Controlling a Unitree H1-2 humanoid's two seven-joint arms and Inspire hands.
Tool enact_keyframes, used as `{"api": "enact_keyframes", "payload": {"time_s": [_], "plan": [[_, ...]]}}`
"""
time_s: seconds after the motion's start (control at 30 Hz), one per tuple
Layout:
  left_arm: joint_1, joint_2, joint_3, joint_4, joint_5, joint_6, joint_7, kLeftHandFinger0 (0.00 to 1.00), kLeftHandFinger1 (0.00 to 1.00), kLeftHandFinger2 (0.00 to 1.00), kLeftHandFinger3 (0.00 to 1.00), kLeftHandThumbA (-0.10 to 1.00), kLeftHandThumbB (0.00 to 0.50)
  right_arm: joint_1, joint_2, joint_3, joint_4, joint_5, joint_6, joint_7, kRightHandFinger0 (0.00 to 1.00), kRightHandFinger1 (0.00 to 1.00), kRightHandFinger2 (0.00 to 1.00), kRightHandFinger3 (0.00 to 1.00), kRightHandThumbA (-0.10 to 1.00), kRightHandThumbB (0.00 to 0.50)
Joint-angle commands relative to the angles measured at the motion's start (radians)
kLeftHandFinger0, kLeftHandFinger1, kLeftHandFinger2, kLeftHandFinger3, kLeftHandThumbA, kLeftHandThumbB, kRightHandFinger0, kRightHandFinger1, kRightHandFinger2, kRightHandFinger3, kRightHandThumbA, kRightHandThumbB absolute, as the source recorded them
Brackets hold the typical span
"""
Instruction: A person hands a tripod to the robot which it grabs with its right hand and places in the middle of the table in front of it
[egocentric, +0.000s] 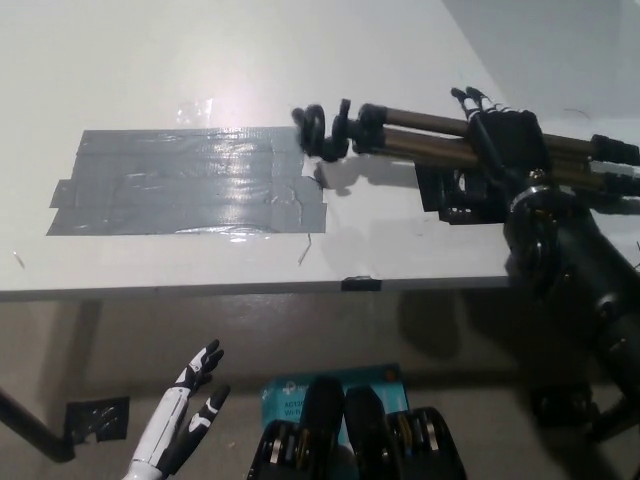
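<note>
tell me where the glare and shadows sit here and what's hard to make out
Head view: a glare patch on the white table just beyond the grey tape, which shines in streaks; the tripod throws a dark shadow just under its head; the black right hand open at it loses detail in darkness; the white left hand, open, rests in dimmer light below the table edge.
</note>
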Motion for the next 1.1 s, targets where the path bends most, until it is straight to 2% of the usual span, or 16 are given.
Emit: {"api": "enact_keyframes", "payload": {"time_s": [0.0,0.13,0.2,0.27,0.33,0.37,0.4,0.47,0.53,0.6,0.63,0.77,0.83,0.9,0.97,1.07], "plan": [[-0.013,0.016,0.000,-0.004,0.003,-0.031,-0.001,1.00,1.00,1.00,1.00,0.93,0.228,-0.061,-0.077,-0.048,-0.155,0.106,0.003,0.253,1.00,1.00,1.00,1.00,0.70,0.491],[-0.021,0.018,0.000,-0.001,0.004,-0.029,-0.002,1.00,1.00,1.00,1.00,0.93,0.230,-0.076,-0.126,-0.127,-0.321,0.298,0.065,0.503,1.00,1.00,1.00,1.00,0.63,0.500],[-0.024,0.017,0.001,0.001,-0.005,-0.030,-0.005,1.00,1.00,1.00,1.00,0.91,0.233,-0.103,-0.153,-0.163,-0.346,0.407,0.041,0.601,1.00,1.00,1.00,1.00,0.70,0.500],[-0.026,0.013,0.001,0.004,-0.011,-0.030,-0.006,1.00,1.00,1.00,1.00,0.90,0.234,-0.142,-0.185,-0.224,-0.418,0.566,0.091,0.751,1.00,1.00,1.00,1.00,0.72,0.500],[-0.026,0.013,0.001,0.002,-0.007,-0.024,-0.005,1.00,1.00,1.00,1.00,0.90,0.238,-0.157,-0.189,-0.280,-0.474,0.689,0.165,0.828,1.00,1.00,1.00,1.00,0.58,0.500],[-0.026,0.014,0.001,0.001,-0.008,-0.023,-0.007,1.00,1.00,1.00,1.00,0.90,0.236,-0.164,-0.193,-0.309,-0.498,0.760,0.170,0.863,1.00,1.00,1.00,1.00,0.57,0.500],[-0.031,0.016,0.002,0.000,-0.010,-0.021,-0.009,1.00,1.00,1.00,1.00,0.90,0.234,-0.173,-0.197,-0.328,-0.508,0.802,0.155,0.885,1.00,1.00,1.00,1.00,0.57,0.500],[-0.035,0.016,0.002,0.002,-0.015,-0.020,-0.013,1.00,1.00,1.00,1.00,0.88,0.222,-0.183,-0.212,-0.352,-0.560,0.862,0.171,0.921,1.00,1.00,1.00,1.00,0.70,0.500],[-0.037,0.015,0.001,0.006,-0.013,-0.028,-0.010,1.00,1.00,1.00,1.00,0.87,0.221,-0.192,-0.200,-0.421,-0.614,0.993,0.251,0.968,1.00,1.00,1.00,1.00,0.65,0.500],[-0.037,0.014,0.002,0.000,-0.004,-0.025,-0.004,1.00,1.00,1.00,1.00,0.87,0.223,-0.210,-0.192,-0.479,-0.637,1.118,0.307,1.033,1.00,1.00,1.00,1.00,0.69,0.500],[-0.038,0.014,0.002,-0.001,-0.002,-0.022,-0.003,1.00,1.00,1.00,1.00,0.87,0.224,-0.213,-0.185,-0.505,-0.648,1.158,0.336,1.038,1.00,1.00,1.00,1.00,0.67,0.500],[-0.048,0.016,0.000,-0.004,0.000,-0.013,-0.007,1.00,1.00,1.00,1.00,0.87,0.230,-0.201,-0.159,-0.595,-0.736,1.298,0.337,1.008,1.00,1.00,1.00,1.00,0.73,0.500],[-0.050,0.016,0.001,-0.003,-0.004,-0.013,-0.008,1.00,1.00,1.00,1.00,0.87,0.230,-0.159,-0.163,-0.595,-0.859,1.276,0.304,0.915,1.00,1.00,1.00,1.00,0.83,0.500],[-0.055,0.016,0.001,-0.002,-0.005,-0.011,-0.010,1.00,1.00,1.00,1.00,0.87,0.230,-0.128,-0.165,-0.599,-0.940,1.269,0.303,0.866,1.00,1.00,1.00,1.00,0.81,0.500],[-0.059,0.019,0.002,-0.007,-0.007,-0.005,-0.014,1.00,1.00,1.00,1.00,0.87,0.231,-0.069,-0.166,-0.602,-1.060,1.272,0.305,0.809,1.00,1.00,1.00,1.00,0.69,0.500],[-0.077,0.021,0.003,0.000,-0.010,-0.010,-0.016,1.00,1.00,1.00,1.00,0.87,0.225,0.065,-0.170,-0.573,-1.316,1.155,0.257,0.669,1.00,1.00,1.00,1.00,0.75,0.500]]}}
